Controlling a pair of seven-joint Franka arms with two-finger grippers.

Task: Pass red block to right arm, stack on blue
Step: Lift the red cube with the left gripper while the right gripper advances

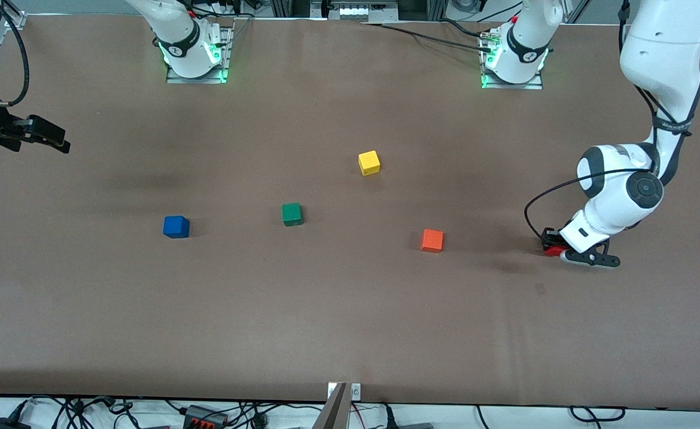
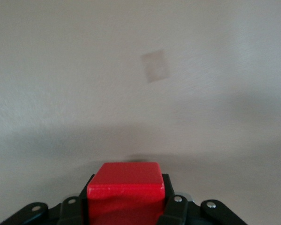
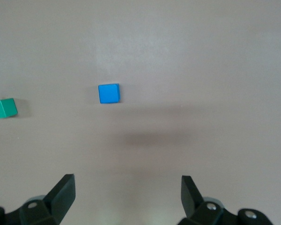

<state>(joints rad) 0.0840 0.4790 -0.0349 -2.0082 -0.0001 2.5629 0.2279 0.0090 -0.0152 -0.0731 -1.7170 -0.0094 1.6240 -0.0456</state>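
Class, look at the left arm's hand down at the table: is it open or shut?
Shut. The left hand has its black fingers pressed against both sides of the small bright red cube, low at the brown table.

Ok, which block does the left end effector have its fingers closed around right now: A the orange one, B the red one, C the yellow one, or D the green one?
B: the left wrist view shows the red block clamped in the left end effector, low at the table near the left arm's end, while the orange block, yellow block and green block sit untouched.
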